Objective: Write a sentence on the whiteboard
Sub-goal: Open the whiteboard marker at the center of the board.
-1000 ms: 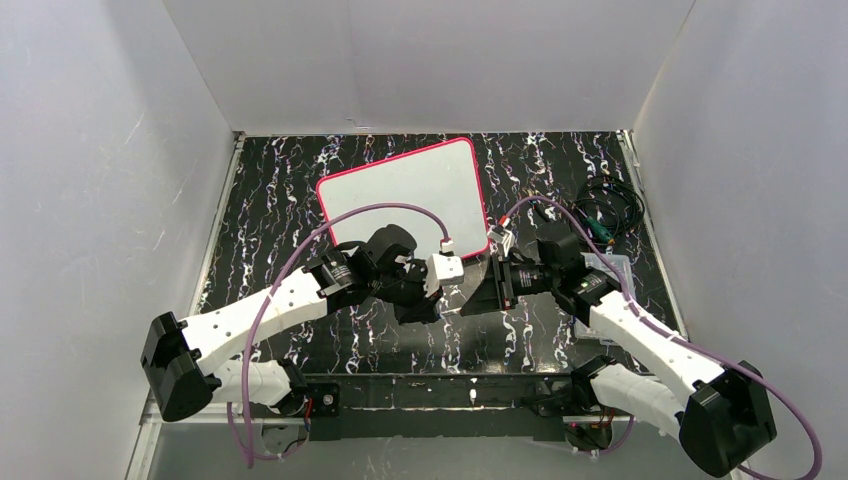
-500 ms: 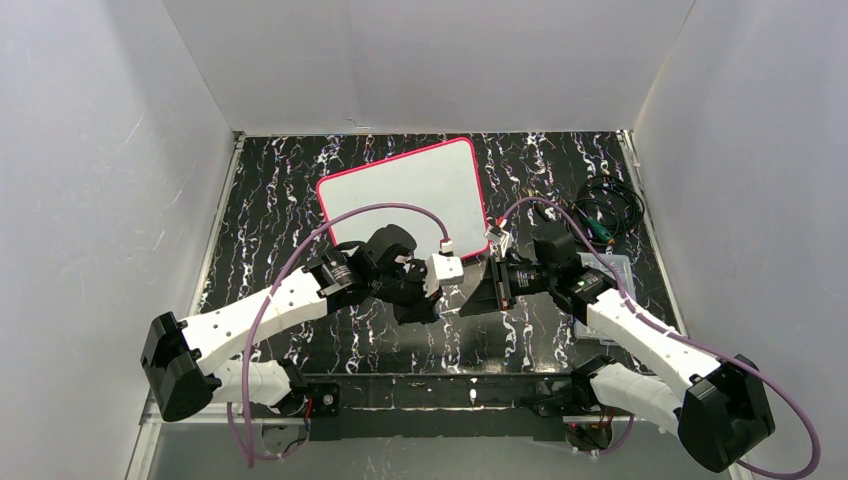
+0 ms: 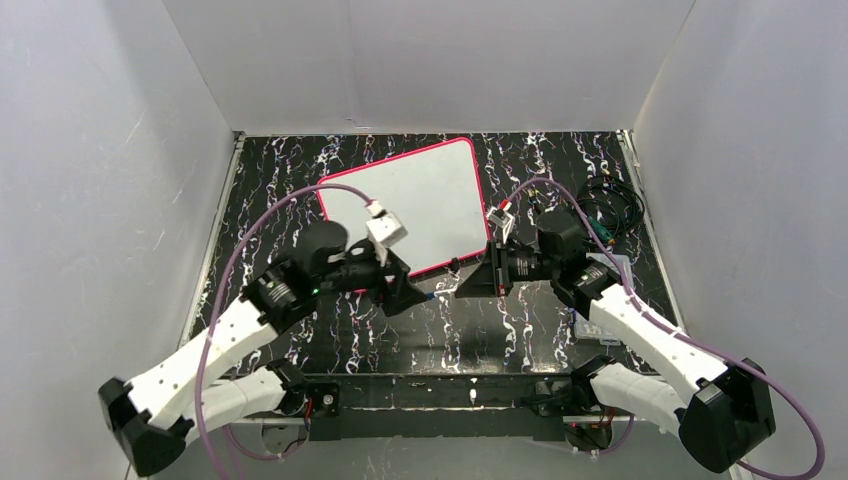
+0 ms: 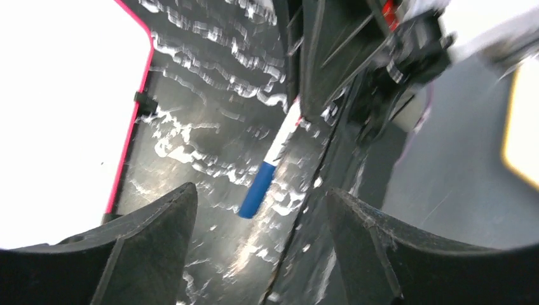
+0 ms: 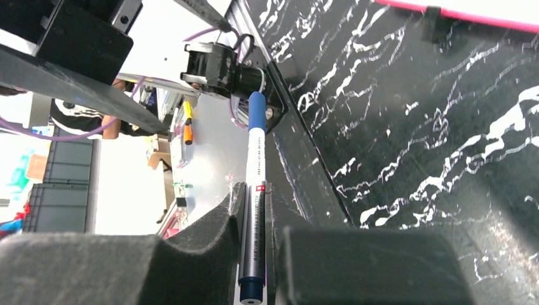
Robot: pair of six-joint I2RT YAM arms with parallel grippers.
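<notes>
The whiteboard (image 3: 415,200) lies tilted at the back middle of the table, white with a pink-red frame; no sentence shows on it. My right gripper (image 3: 465,287) is shut on the marker pen (image 5: 252,235), whose white barrel sits between the pads. Its blue cap (image 5: 255,109) points left, toward my left gripper (image 3: 408,288). That gripper is open and holds nothing. In the left wrist view the blue cap (image 4: 254,197) hangs just beyond its spread fingertips (image 4: 178,206), with the whiteboard (image 4: 57,114) to the left.
The table top (image 3: 330,340) is black with white marbling, and white walls close it in on three sides. A coil of dark cables (image 3: 610,210) lies at the back right. A pale flat object (image 3: 605,268) sits under the right arm.
My left gripper has opened, let go of the marker and risen a little. My right gripper has shut on the marker and holds it alone.
</notes>
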